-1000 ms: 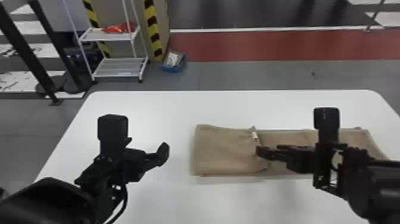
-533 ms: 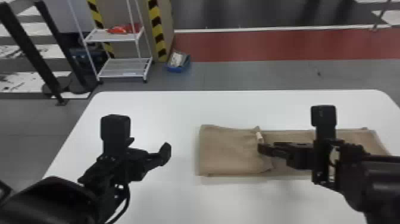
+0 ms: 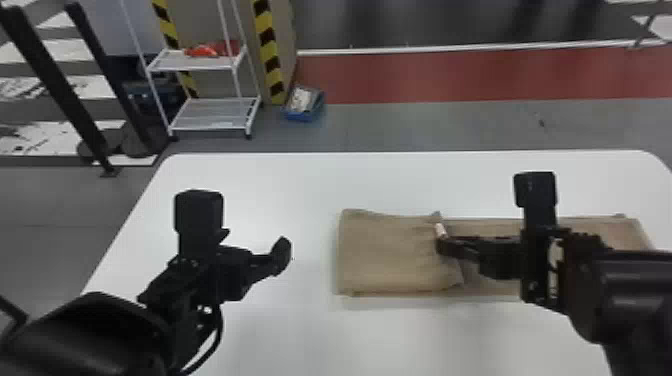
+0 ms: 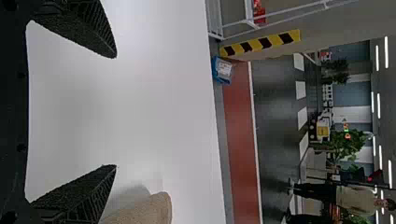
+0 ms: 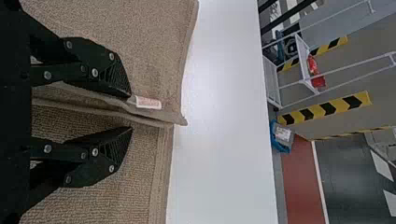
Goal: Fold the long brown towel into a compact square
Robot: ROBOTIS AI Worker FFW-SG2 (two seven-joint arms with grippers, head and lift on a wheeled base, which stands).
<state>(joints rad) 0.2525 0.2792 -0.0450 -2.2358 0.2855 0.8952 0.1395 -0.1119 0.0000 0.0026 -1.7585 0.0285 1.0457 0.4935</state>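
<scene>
The brown towel (image 3: 390, 255) lies partly folded on the table (image 3: 300, 325), from its middle toward its right side. Low over the table's right half, the right gripper (image 5: 130, 112) has its fingers parted at the fold's loose edge, one beside the tag (image 5: 148, 102). Backing away could snag that tag and peel the fold open; closing here might pinch the lower layer too and skew everything. The left gripper (image 4: 115, 111), spread and empty above the table's left part, gives no counterhold against slipping.
</scene>
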